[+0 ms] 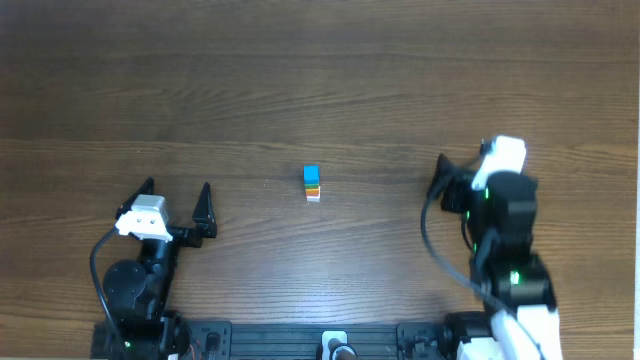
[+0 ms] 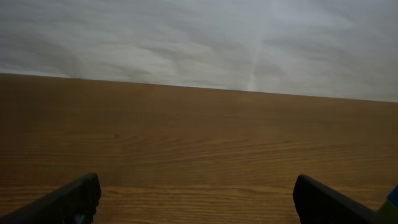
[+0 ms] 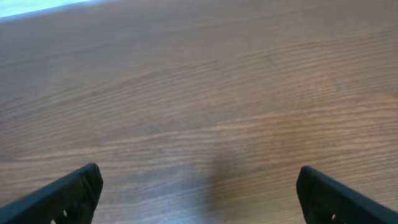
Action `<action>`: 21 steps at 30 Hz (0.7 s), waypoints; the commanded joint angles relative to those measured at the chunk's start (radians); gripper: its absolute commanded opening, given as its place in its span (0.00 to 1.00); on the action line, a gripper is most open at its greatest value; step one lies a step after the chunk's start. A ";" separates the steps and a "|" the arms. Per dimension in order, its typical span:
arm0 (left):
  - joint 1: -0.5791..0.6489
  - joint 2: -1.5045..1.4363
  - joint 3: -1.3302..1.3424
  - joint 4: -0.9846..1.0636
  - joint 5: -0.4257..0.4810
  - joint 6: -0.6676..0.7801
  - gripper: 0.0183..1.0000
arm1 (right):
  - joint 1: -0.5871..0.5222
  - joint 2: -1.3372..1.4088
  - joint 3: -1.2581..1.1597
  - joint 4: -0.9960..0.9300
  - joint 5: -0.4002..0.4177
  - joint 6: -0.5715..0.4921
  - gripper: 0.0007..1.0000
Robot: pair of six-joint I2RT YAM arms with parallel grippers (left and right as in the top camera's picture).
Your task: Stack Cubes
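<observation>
A small stack of cubes stands upright in the middle of the wooden table, with a blue cube on top, green and orange ones under it and a white one at the bottom. My left gripper is open, well to the left of the stack, with nothing between its fingers. A sliver of blue and green, possibly the stack, shows at the left wrist view's edge. My right gripper is open and empty, to the right of the stack. Bare wood lies under its fingers.
Both arm bases stand along the table's near edge on a black rail. A pale wall rises beyond the table's far edge in the left wrist view.
</observation>
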 commanded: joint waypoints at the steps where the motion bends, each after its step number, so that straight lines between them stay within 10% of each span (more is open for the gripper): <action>1: 0.005 -0.005 -0.009 0.002 -0.005 0.018 1.00 | 0.010 -0.189 -0.132 0.058 -0.027 -0.073 0.99; 21: 0.005 -0.005 -0.009 0.002 -0.005 0.018 1.00 | 0.010 -0.644 -0.468 0.196 -0.109 -0.180 0.99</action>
